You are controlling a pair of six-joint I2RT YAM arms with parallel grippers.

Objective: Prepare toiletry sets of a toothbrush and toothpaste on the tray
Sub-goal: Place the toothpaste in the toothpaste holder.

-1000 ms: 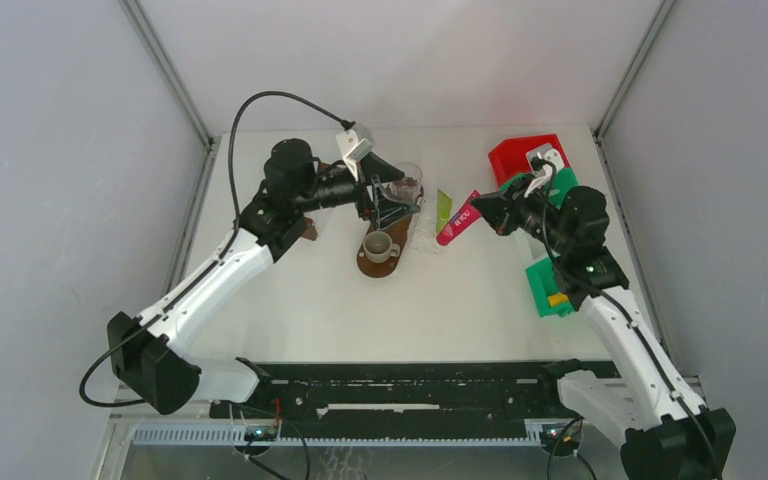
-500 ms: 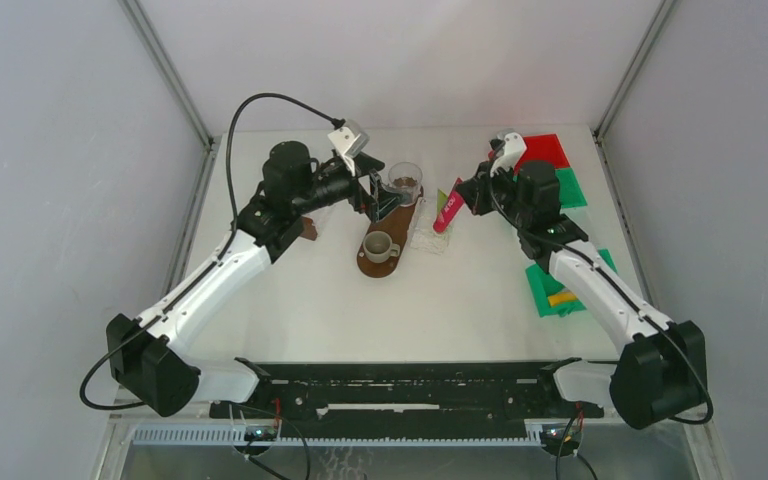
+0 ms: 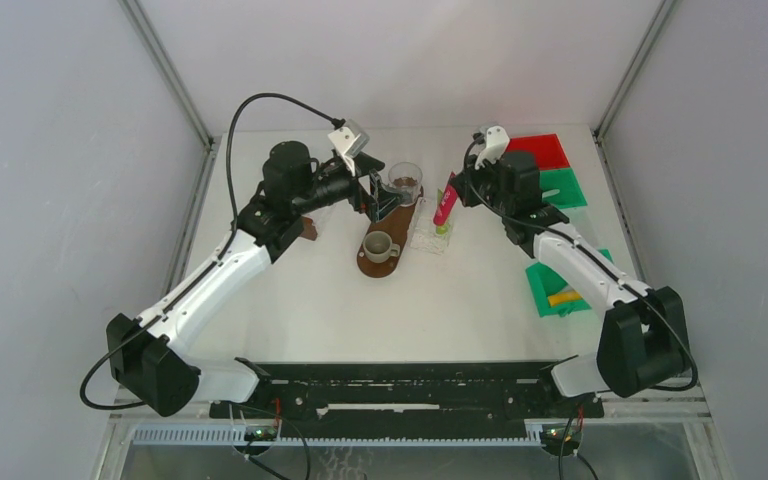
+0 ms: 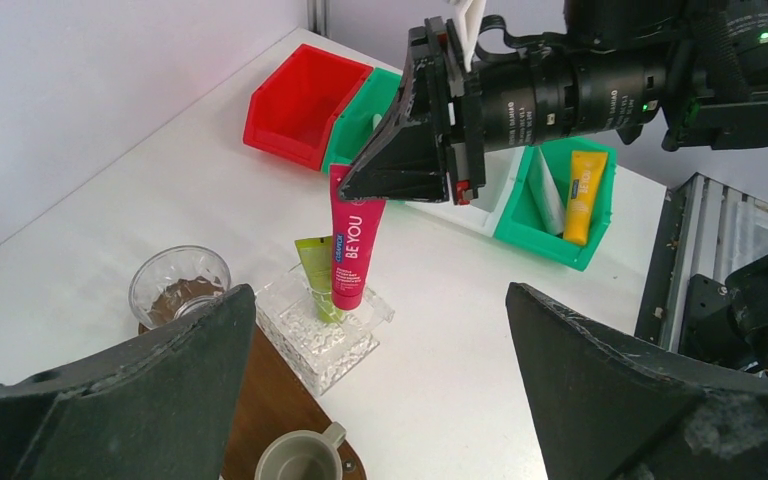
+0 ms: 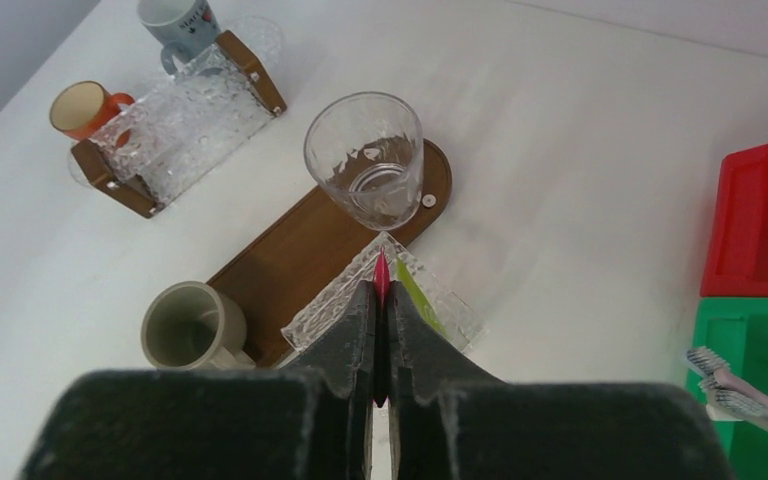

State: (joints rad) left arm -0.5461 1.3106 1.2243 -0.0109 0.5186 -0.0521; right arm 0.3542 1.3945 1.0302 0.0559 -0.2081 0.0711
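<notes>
Right gripper (image 4: pixel 358 186) — its 2 fingers (image 5: pixel 345 340) are pressed together on the upper end of the pink-red toothpaste tube (image 4: pixel 355 250), which hangs upright from them. In my right wrist view only a sliver of pink shows past the tips.

The tube's lower end falls inside the outline of the clear cut-glass tray (image 4: pixel 305 362). I cannot tell whether it touches the tray floor. Just beside it, on the side toward the tumbler (image 4: pixel 180 285), the lime green toothpaste tube (image 4: pixel 317 280) stands in the same tray, tilted.

The clear tray sits on the white table (image 3: pixel 340 310), along the edge of the brown wooden tray (image 5: pixel 290 240). On the wooden tray I see 2 vessels: the tumbler at the far end and a grey mug (image 5: pixel 185 325) at the near end.

Left gripper (image 3: pixel 375 195) — fingers spread wide with nothing between them, held above the far part of the wooden tray, next to the tumbler. It is apart from the right gripper, with the clear tray between them.

At the right edge of the table are a red bin (image 3: pixel 545 150) and, against it, a green bin (image 3: pixel 565 185) holding toothbrushes (image 5: pixel 735 395). A 2nd green bin (image 3: pixel 538 280), nearer the arm bases, holds a yellow tube (image 3: pixel 563 297).

Behind the left arm, my right wrist view shows another glassy tray with brown ends (image 5: pixel 180 125), an orange cup (image 5: pixel 85 108) and a grey-blue mug (image 5: pixel 175 20).
</notes>
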